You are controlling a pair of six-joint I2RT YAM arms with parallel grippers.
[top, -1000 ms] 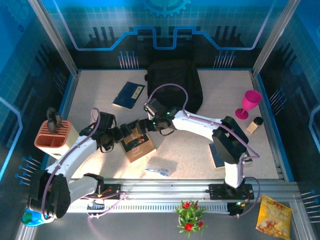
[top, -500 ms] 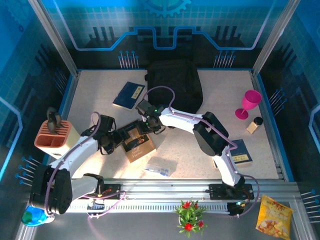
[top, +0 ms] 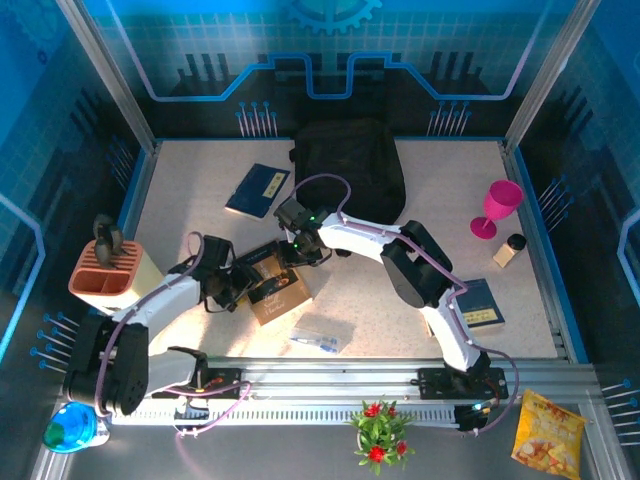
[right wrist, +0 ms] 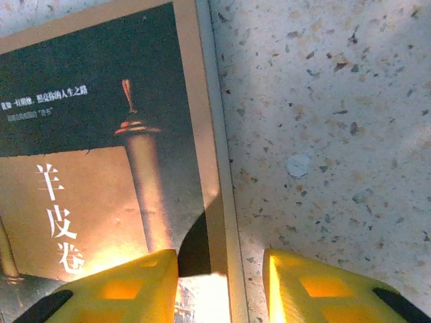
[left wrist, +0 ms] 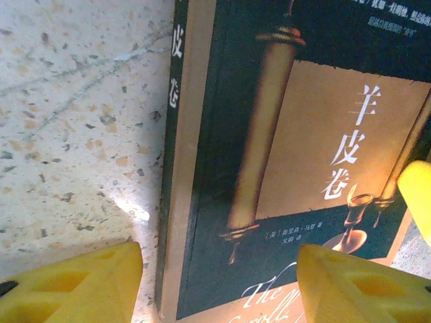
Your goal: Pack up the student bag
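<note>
**A:** Top external view first: where is the bag (top: 350,170)?

**B:** Flat on the tabletop (top: 450,170), just beyond the right jaws and farther from the left jaws.

**A:** Which way does it point?

**B:** Its long axis seems to run away from the arms, though the outline is close to square. I cannot tell which end is its top, or whether it is unzipped.

**A:** And the jaws?

**B:** Both are down at the book (top: 275,285), one at each end. In the left wrist view the yellow fingers (left wrist: 74,282) stand wide apart, with one over bare tabletop, the other over the cover and the spine between them. In the right wrist view the fingers (right wrist: 114,286) are also apart, but closer together, and they straddle the book's long edge. Neither pair is clamped on anything.

**A:** Containers?

**B:** A holder (top: 112,275) sits well left of the left jaws, with dark handles (top: 105,235) standing in it. A pink goblet (top: 498,208) and a small jar (top: 510,250) stand well right of the right jaws. I cannot tell what is in them.
</note>
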